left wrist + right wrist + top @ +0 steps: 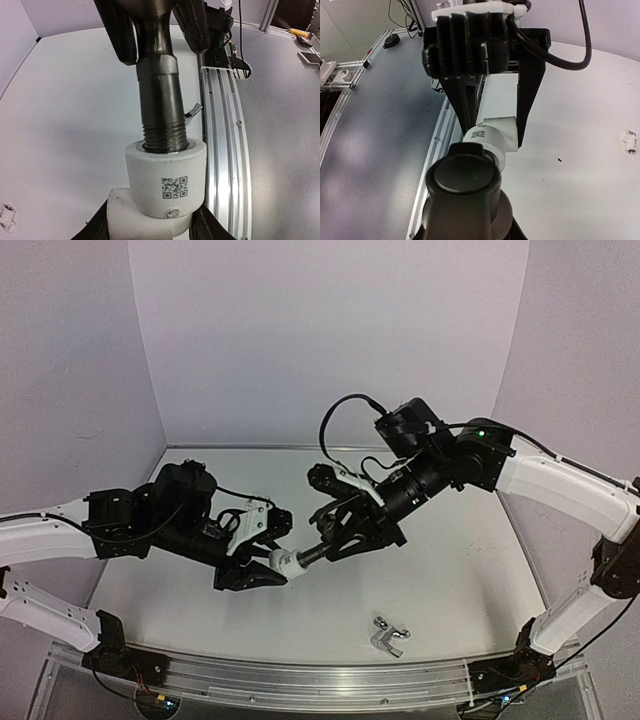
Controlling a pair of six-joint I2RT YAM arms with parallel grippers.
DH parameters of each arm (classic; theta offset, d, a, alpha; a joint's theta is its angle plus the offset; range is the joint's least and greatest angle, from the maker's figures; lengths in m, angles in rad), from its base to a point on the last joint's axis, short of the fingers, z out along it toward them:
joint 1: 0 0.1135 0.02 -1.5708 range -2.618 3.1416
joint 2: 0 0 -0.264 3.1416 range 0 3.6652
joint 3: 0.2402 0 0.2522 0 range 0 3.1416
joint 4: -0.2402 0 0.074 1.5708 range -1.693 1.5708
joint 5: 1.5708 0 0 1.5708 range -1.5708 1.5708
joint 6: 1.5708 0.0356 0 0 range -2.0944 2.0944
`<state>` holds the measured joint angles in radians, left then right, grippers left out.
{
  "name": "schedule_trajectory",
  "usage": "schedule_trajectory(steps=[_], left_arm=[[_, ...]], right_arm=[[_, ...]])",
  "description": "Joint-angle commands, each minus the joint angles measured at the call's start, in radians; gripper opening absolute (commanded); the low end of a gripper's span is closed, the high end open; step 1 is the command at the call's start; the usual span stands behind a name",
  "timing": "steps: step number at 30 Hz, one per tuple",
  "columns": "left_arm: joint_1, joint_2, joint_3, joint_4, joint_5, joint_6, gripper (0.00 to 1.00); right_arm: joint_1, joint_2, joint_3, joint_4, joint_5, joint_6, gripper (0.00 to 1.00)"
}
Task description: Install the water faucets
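Observation:
In mid-air over the table, my left gripper (272,566) is shut on a white plastic elbow fitting (288,562) with a QR label (165,185). My right gripper (328,546) is shut on the dark grey-black water faucet (159,95). The faucet's threaded end sits in the fitting's mouth, with a few threads still showing. In the right wrist view the faucet's dark handle (465,185) fills the foreground and the fitting (492,135) lies just beyond it. The chrome water faucet (388,637) lies on the table near the front edge, right of centre.
An aluminium rail (300,680) runs along the table's near edge. A small white fitting (630,141) lies loose on the table, seen also in the left wrist view as the small fitting (7,217). Purple walls enclose the back and both sides.

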<state>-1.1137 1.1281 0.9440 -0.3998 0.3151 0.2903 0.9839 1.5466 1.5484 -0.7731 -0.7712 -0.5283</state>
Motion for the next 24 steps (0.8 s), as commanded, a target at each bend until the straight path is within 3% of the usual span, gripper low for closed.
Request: schedule_trajectory(steps=[1, 16, 24], left_arm=[[-0.003, -0.034, 0.037, 0.098, -0.064, 0.026, 0.00], [-0.058, -0.012, 0.026, 0.127, -0.270, 0.103, 0.00], [-0.088, -0.008, 0.021, 0.170, -0.417, 0.131, 0.00]], right_arm=[[-0.005, 0.023, -0.002, 0.040, -0.049, 0.079, 0.00], [-0.055, 0.093, 0.013, 0.054, -0.095, 0.241, 0.00], [-0.081, 0.093, -0.030, 0.157, -0.113, 0.356, 0.00]])
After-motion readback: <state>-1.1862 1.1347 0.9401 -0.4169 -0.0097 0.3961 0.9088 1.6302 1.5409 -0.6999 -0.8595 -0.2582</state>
